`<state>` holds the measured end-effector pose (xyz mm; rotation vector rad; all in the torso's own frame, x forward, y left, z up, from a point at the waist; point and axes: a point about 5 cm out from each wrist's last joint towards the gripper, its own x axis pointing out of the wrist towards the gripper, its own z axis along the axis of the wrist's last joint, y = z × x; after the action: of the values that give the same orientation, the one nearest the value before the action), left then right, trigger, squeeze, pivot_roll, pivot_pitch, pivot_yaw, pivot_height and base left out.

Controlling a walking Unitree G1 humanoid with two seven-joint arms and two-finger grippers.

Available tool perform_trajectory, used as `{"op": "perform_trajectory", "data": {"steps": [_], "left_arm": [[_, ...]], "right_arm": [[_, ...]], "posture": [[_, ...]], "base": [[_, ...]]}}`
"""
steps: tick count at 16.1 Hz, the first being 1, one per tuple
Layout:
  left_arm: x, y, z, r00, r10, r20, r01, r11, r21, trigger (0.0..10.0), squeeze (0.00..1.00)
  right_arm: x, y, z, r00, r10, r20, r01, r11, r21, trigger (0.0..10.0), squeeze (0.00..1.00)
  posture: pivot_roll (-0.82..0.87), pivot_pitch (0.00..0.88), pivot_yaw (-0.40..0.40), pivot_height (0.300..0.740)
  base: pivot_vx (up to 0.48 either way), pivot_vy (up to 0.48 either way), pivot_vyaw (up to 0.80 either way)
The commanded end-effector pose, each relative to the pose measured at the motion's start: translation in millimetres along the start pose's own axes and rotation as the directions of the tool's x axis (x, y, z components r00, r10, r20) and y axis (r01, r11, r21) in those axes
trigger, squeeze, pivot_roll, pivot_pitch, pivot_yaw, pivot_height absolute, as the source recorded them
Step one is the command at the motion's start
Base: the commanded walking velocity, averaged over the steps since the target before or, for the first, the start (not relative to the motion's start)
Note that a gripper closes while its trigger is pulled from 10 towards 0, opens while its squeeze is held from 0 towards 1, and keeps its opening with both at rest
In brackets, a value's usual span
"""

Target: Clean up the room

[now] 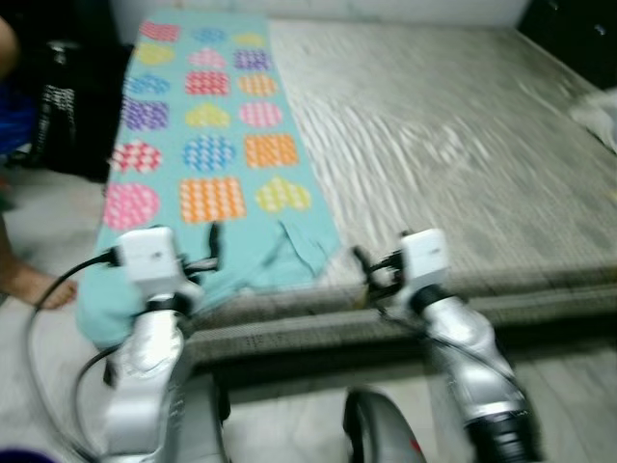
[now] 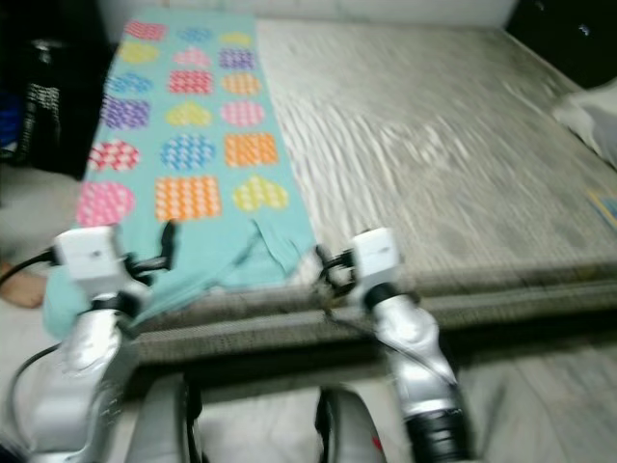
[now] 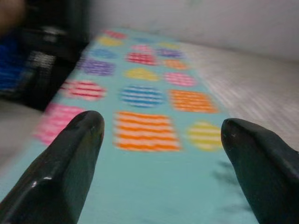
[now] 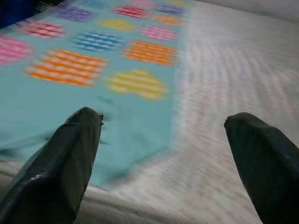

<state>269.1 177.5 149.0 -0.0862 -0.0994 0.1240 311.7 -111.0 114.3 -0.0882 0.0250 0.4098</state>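
Note:
A teal blanket (image 1: 231,207) printed with colourful hearts, circles and squares lies along the left side of a bed with a grey mattress (image 1: 453,145). Its near end is rumpled and hangs over the bed's front left corner. Both arms are held out over the bed's near edge. My left gripper (image 1: 214,243) is open just above the blanket's near end, and in the left wrist view its fingers (image 3: 70,158) frame an orange striped square (image 3: 146,131). My right gripper (image 1: 364,262) is open near the blanket's right edge (image 4: 163,135), where teal cloth meets grey mattress. Neither holds anything.
A person's bare foot (image 1: 39,285) rests on the pale floor left of the bed, close to my left arm. Dark furniture or bags (image 1: 67,106) stand at the far left. A white cloth (image 1: 598,114) lies at the bed's right edge. Everything is blurred by motion.

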Motion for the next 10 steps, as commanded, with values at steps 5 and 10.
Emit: {"op": "perform_trajectory", "data": {"steps": [5, 10], "left_arm": [[-0.1, -14.0, -2.9, 1.000, -0.017, -0.020, 0.016, 0.998, -0.055, 10.0, 0.00], [0.0, -15.4, -2.3, 0.999, -0.034, -0.018, 0.032, 0.997, -0.073, 10.0, 0.00]], "right_arm": [[-4.4, -9.9, -3.8, 1.000, -0.017, -0.017, 0.017, 1.000, -0.019, 10.0, 0.00], [-4.6, -9.6, -4.2, 1.000, -0.015, -0.020, 0.015, 1.000, -0.022, 10.0, 0.00]], "posture": [[0.04, 0.109, -0.072, 0.548], [0.04, 0.109, -0.071, 0.548]], "base": [[0.049, 0.000, 0.00], [0.000, 0.357, 0.00]]}}
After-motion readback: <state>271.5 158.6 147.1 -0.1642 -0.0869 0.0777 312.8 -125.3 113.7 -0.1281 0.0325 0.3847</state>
